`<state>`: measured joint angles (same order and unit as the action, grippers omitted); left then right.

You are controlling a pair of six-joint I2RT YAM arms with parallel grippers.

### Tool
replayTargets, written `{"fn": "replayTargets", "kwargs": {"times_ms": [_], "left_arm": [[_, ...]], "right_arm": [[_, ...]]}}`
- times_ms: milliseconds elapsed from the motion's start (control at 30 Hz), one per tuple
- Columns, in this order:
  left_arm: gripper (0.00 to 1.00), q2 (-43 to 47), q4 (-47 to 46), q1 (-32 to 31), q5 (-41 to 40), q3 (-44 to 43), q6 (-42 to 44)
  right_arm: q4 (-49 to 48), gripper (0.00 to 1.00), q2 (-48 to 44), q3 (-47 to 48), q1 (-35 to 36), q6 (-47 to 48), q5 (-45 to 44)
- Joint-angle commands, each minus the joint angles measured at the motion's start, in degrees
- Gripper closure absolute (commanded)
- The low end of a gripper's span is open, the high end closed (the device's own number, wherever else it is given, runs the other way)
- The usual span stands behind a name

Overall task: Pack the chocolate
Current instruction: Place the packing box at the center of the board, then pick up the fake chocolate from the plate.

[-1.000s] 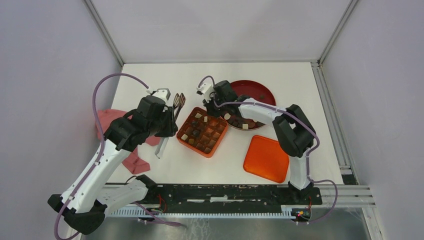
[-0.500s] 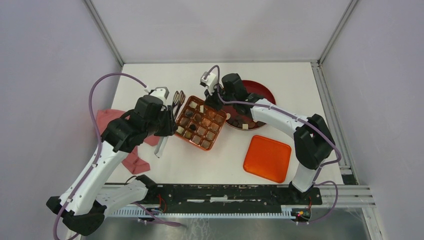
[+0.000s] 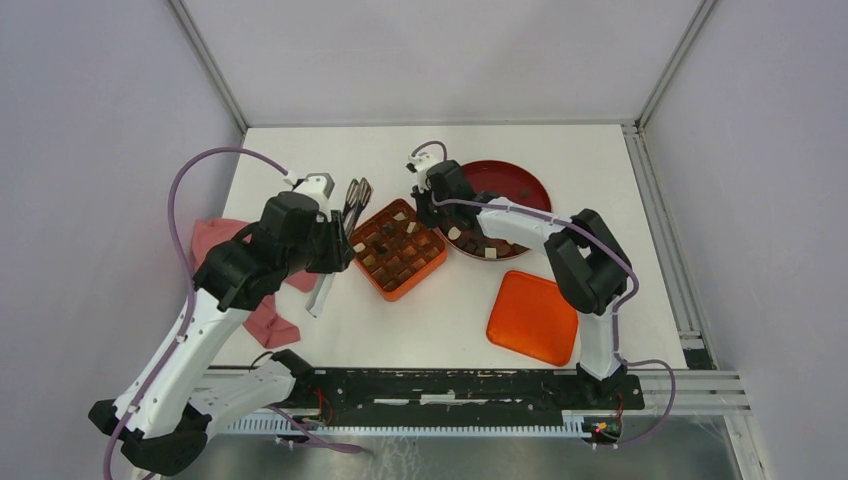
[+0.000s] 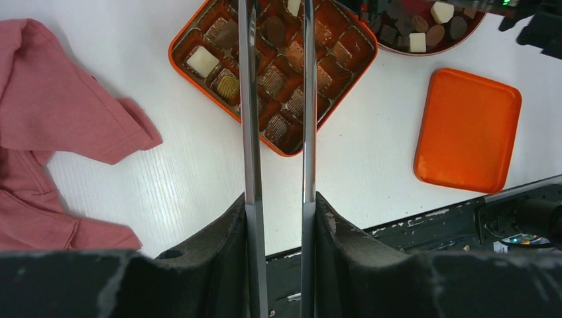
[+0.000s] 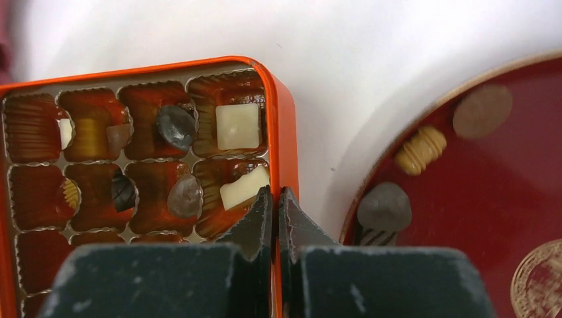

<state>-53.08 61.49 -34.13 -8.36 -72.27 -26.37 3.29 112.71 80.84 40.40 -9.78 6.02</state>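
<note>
From above, the left fingers [image 3: 338, 250] pinch metal tongs [image 3: 357, 195] beside the orange box [image 3: 372, 275]. The right fingers [image 3: 425, 220] meet its far edge, with the red plate [image 3: 510, 178] behind them and an orange lid [image 3: 533, 317] and pink cloth [image 3: 215, 240] on the desk [image 3: 580, 160]. The left wrist view adds the tong blades standing apart, reaching beyond the fingers over the box. Only the right wrist view shows its fingers pressed together, tips on the box rim, with chocolate [image 5: 237, 126] in compartments left of them and more on the plate to their right.

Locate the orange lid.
In the top view, the lid lies flat on the right side, nearer the robot than the plate and right of the box, touching neither.
</note>
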Motion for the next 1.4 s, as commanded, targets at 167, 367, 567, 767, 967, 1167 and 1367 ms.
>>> {"fn": "replayTargets", "kwargs": {"times_ms": [167,367,567,767,967,1167,1367], "left_arm": [[0.98,1.7,-2.5,0.1,2.6,3.1,-0.4],[0.98,1.5,0.6,0.1,4.0,6.2,-1.2],[0.98,1.3,4.0,0.1,5.1,7.5,-2.9],[0.98,-1.7,4.2,0.1,4.4,8.2,-3.2],[0.98,-5.0,2.8,0.0,3.3,9.4,-2.7],[0.98,-7.1,2.3,-0.6,2.7,11.7,-3.1],[0.97,-8.6,1.8,-0.8,1.6,13.5,-3.0]], "right_arm": [[-1.0,1.00,5.3,4.4,0.3,-13.5,-7.1],[-1.8,0.73,6.6,4.1,0.3,-13.5,-0.6],[-2.7,0.38,-1.0,3.7,0.1,-6.7,0.6],[-1.0,0.26,-9.6,1.4,-1.9,0.9,2.2],[0.7,0.25,-21.0,-8.3,-11.2,19.9,34.5],[-1.5,0.25,-29.4,-22.1,-20.4,21.7,42.2],[-4.3,0.24,-31.9,-25.7,-25.3,20.8,46.9]]}}
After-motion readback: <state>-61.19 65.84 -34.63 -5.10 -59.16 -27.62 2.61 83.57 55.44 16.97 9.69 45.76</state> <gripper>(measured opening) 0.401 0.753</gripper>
